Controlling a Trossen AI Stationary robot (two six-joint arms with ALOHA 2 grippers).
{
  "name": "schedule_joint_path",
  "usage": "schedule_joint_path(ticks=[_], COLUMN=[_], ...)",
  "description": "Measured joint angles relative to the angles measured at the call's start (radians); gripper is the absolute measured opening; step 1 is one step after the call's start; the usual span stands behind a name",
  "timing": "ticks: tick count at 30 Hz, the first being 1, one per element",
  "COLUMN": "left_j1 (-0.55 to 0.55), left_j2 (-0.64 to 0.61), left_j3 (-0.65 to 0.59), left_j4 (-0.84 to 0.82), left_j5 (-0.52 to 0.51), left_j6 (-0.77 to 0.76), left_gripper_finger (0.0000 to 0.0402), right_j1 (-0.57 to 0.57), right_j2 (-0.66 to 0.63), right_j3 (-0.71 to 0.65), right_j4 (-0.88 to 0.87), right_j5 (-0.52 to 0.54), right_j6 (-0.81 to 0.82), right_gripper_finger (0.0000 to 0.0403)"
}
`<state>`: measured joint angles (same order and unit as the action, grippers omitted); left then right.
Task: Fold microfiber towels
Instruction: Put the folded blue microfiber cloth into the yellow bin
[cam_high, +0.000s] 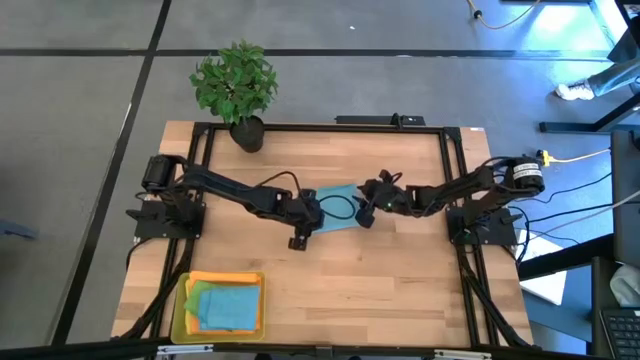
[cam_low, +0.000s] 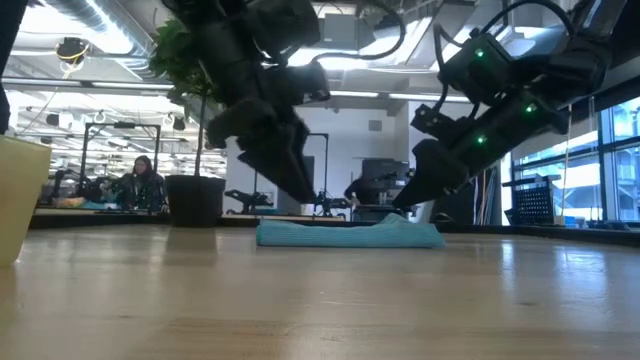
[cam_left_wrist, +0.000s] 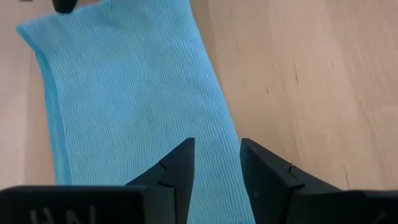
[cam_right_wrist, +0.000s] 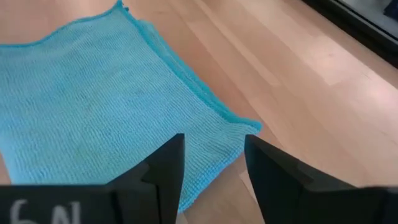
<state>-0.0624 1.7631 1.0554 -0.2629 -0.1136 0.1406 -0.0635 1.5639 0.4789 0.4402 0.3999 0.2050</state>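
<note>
Both grippers hover over the folded teal-blue microfiber towel (cam_high: 335, 208) at desk centre: left gripper (cam_left_wrist: 216, 163) at nine o'clock, right gripper (cam_right_wrist: 213, 163) at three, fingers parted, holding nothing, seemingly poised to pinch its edges.

blk arms, green LEDs, wedge fingers (cam_left_wrist: 177, 171)

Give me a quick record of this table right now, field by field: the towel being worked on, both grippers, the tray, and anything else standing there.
towel in work: teal-blue microfiber towel, lying flat at the middle of the light wooden table
left gripper: over the towel's one end, fingers apart, nothing between them
right gripper: over the towel's other end, fingers apart, nothing between them
tray: yellow rectangular plastic tray at the table's near left corner, holding stacked towels, teal-blue on top
other: potted green plant at the far edge
</note>
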Motion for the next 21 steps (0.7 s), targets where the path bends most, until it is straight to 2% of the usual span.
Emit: schedule_joint_path(ticks=[5,9,16,21], left_j1=[0.0,0.004,-0.031,-0.087], left_j2=[0.029,0.033,-0.012,0.021], left_j3=[0.0,0.0,0.002,0.0], left_j4=[-0.054,-0.108,-0.122,-0.178], left_j5=[0.003,0.001,-0.026,-0.051], left_j6=[-0.004,0.026,0.001,0.132], left_gripper_finger=[0.0121,0.0121,0.0121,0.0125], right_j1=[-0.007,-0.006,0.062,0.106], right_j2=[0.0,-0.002,-0.009,-0.01], right_j3=[0.0,0.0,0.0,0.0], right_j4=[-0.005,-0.034,-0.089,-0.113], right_j5=[-0.01,-0.059,-0.082,-0.081], right_j6=[0.004,0.008,-0.001,-0.001], right_gripper_finger=[0.0169,0.0169,0.0169,0.0169])
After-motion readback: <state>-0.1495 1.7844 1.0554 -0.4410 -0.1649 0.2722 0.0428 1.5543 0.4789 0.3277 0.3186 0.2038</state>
